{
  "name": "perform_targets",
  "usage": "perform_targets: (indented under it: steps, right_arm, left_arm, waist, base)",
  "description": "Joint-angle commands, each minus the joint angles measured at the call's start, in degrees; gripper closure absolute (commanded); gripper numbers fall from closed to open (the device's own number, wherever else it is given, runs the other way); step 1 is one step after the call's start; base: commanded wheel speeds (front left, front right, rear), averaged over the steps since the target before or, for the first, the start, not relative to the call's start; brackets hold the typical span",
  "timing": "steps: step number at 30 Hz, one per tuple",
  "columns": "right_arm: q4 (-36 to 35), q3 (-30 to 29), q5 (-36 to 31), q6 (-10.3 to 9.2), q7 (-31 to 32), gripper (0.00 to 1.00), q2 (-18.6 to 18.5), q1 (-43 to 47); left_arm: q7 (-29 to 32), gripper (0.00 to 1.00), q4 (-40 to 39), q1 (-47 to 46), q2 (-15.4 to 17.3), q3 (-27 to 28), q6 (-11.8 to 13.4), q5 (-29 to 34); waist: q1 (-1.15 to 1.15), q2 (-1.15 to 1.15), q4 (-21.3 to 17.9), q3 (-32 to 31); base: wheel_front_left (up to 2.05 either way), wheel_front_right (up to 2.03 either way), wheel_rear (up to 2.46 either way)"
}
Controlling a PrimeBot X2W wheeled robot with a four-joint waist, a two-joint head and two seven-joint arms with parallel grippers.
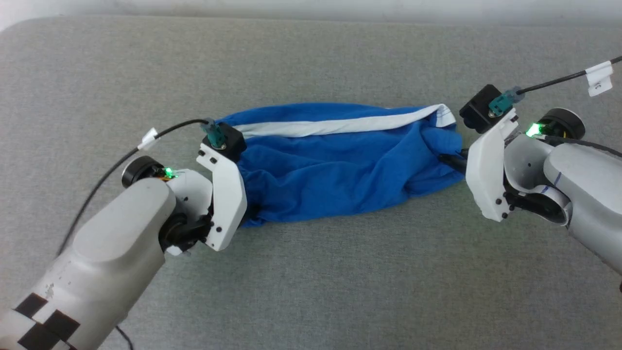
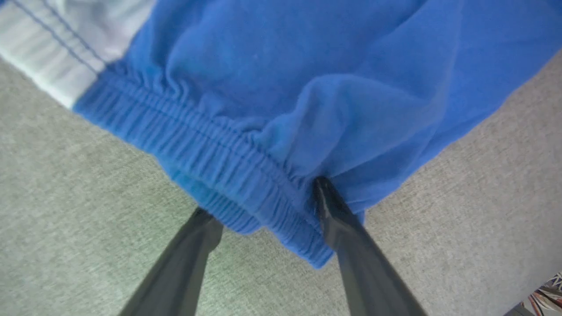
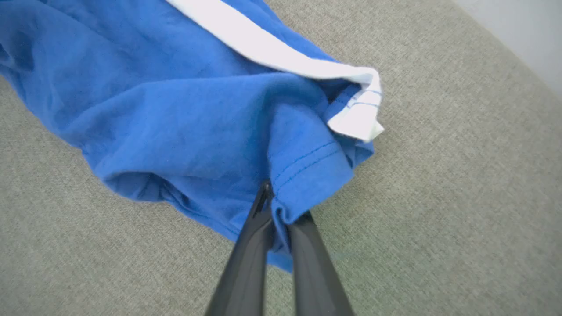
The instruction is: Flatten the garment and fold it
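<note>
The garment (image 1: 340, 165), bright blue shorts with a white trim band (image 1: 330, 127), lies bunched and stretched sideways on the grey surface. At its left end my left gripper (image 2: 263, 204) stands open. Its two fingers straddle the gathered waistband (image 2: 210, 145): one fingertip (image 2: 322, 193) rests on top of the cloth and the other (image 2: 204, 219) sits at the band's edge. At the right end my right gripper (image 3: 281, 208) is shut on the stitched hem of the garment (image 3: 175, 109). Its dark fingers (image 1: 449, 161) reach into the cloth from the right.
A grey woven surface (image 1: 311, 272) spreads all around the cloth. A pale wall runs along the far edge (image 1: 311, 7). A black cable (image 1: 112, 165) trails from the left wrist, and another with a white tag (image 1: 600, 78) from the right wrist.
</note>
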Motion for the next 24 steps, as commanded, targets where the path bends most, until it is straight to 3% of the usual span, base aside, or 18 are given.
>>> perform_targets:
  steps: [1,3,4,5,13,24]
  right_arm:
    - [0.31,0.13,-0.38,-0.05,-0.23,1.00,0.42,-0.32]
    - [0.43,0.14,-0.48,-0.05,-0.38,1.00,0.60,-0.38]
    - [0.48,0.14,-0.58,-0.05,-0.70,1.00,0.67,-0.44]
    - [0.56,0.15,-0.69,-0.05,-1.22,1.00,0.72,-0.48]
    - [-0.63,0.16,-0.35,-0.05,-6.83,1.00,-1.09,1.41]
    - [-11.12,0.16,-1.79,-0.05,-11.07,1.00,-11.33,13.51]
  left_arm:
    - [0.82,0.00,1.28,0.24,0.35,-1.67,-0.37,-0.68]
    - [0.75,0.05,1.81,-0.11,0.98,-3.72,-0.37,-1.37]
    - [0.26,0.93,2.06,-0.30,1.28,-4.34,-0.37,-1.84]
    - [-0.62,1.00,2.28,-0.44,1.47,-4.55,-0.37,-2.57]
    - [-10.91,1.00,0.46,0.03,3.41,-4.36,-0.37,-7.35]
    - [-19.32,1.00,-8.01,10.50,9.04,-5.78,0.05,-10.33]
  waist:
    - [0.00,0.00,-0.68,0.66]
    - [0.00,0.00,-0.86,0.76]
    - [0.00,0.00,-0.97,0.74]
    - [0.00,0.00,-1.04,0.59]
    - [0.00,0.00,-1.14,-4.14]
    - [0.00,0.00,-1.67,-9.80]
  base:
    - [0.00,0.00,0.00]
    - [0.00,0.00,0.00]
    - [0.00,0.00,0.00]
    - [0.00,0.00,0.00]
    - [0.00,0.00,0.00]
    - [0.00,0.00,0.00]
